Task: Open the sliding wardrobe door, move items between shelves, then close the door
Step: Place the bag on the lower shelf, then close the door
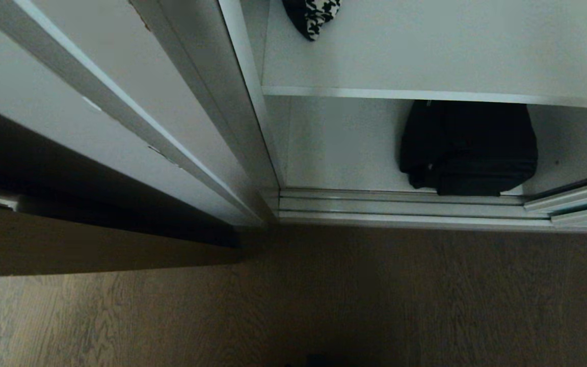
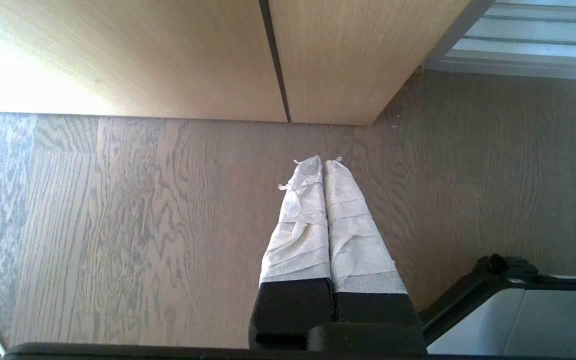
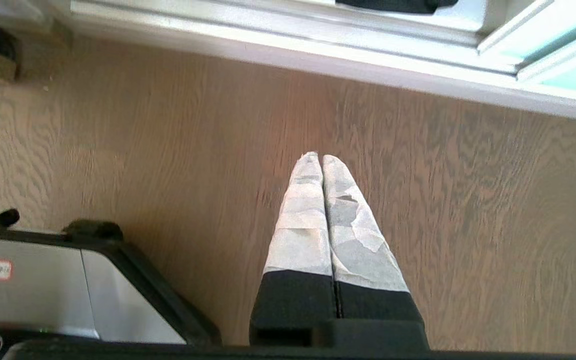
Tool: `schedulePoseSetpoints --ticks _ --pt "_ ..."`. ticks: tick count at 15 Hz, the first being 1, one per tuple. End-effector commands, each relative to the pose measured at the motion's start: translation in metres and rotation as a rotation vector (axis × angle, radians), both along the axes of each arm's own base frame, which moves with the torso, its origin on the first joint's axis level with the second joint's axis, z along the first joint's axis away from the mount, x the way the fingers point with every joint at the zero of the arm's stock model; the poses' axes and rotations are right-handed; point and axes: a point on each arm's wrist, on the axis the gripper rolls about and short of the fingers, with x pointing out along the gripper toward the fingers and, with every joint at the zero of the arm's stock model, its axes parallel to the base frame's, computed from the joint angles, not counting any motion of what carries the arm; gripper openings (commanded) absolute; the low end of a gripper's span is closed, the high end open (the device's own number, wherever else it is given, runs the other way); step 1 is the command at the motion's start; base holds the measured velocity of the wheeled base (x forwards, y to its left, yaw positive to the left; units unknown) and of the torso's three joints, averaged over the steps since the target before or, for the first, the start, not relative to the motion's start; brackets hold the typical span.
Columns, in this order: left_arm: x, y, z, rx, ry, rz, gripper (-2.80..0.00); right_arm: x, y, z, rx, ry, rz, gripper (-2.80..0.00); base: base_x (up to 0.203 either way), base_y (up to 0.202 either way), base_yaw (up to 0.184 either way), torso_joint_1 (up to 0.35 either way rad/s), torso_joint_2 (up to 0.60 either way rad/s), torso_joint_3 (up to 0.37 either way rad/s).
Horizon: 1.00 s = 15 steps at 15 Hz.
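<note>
The wardrobe stands open in the head view. A bulky black bag [image 1: 469,148] rests on the bottom board [image 1: 334,158], under a white shelf [image 1: 426,95] with a silvery front edge. The sliding wardrobe door [image 1: 579,199] shows only as a frame corner at the far right, with turquoise glass [image 3: 568,40] in the right wrist view. Neither arm is in the head view. My left gripper [image 2: 324,161] is shut and empty above the wood floor, well short of the wardrobe. My right gripper [image 3: 317,156] is shut and empty too, in front of the door track [image 3: 288,47].
A black-and-white patterned cloth item [image 1: 314,15] lies on the upper shelf. Silver floor rails [image 1: 400,206] run along the wardrobe front. A tan wood-grain cabinet [image 2: 168,55] stands left of the wardrobe. My own base [image 3: 43,285] sits close behind the grippers.
</note>
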Motion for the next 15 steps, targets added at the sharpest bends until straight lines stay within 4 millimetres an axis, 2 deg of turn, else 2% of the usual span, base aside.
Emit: schedulePoseSetpoints --ticks 1,15 --pt "0.0 0.0 0.0 0.001 -0.001 0.0 -2.8 -0.0015 0.0 -0.0009 -0.001 -0.017 0.002 -2.8 0.0 0.0 0.0 0.0 0.0 0.0" --pt "0.0001 0.0 -0.0003 0.001 -0.001 0.002 -2.8 -0.0015 0.0 -0.0009 -0.001 -0.017 0.002 -2.8 0.0 0.0 0.0 0.0 0.0 0.0"
